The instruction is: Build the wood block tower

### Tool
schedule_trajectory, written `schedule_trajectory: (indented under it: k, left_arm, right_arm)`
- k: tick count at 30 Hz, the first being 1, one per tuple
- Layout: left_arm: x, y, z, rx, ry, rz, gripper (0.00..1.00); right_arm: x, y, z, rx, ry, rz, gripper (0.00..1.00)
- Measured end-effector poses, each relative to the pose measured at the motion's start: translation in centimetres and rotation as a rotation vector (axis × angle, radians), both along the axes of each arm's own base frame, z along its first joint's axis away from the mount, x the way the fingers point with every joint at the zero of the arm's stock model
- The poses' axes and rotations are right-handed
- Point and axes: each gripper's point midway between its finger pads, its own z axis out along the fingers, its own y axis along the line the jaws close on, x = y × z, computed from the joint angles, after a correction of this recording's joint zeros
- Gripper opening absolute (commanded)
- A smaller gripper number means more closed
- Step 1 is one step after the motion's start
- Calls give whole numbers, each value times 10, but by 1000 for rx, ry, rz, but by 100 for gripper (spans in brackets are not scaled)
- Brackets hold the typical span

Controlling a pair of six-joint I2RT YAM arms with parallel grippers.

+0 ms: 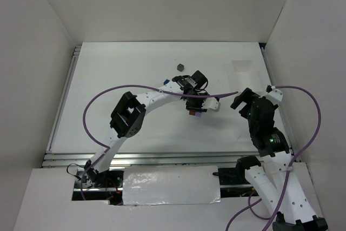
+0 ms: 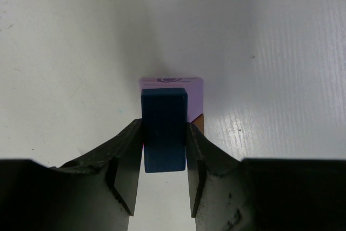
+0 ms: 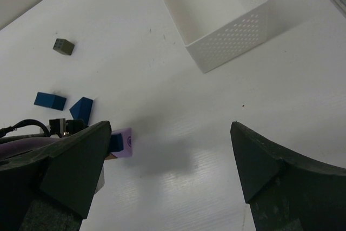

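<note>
Blue block [image 2: 164,129] clamped in left tool [image 2: 164,133].

White table [image 1: 119,74]: loose blocks [image 3: 50,100], apparently tray [image 3: 232,36]

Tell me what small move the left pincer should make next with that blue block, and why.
Probably open to let go of it: the left pincer is shut on the blue block, lined up over the lavender block, but contact isn't clear.
</note>
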Motion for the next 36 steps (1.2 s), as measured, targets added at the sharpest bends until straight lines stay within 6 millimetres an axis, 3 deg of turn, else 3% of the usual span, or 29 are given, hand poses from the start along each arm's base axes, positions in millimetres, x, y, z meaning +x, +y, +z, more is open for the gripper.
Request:
schedule_trajectory:
  k: [26,36]
  left_arm:
    - [-4,6,-7,19,26,19,53]
    - [-3,7,-8,22,27,25,47]
  right_arm:
    - [1,2,1,-1,-5,13,100]
    - [1,3,4,3,-18,17,100]
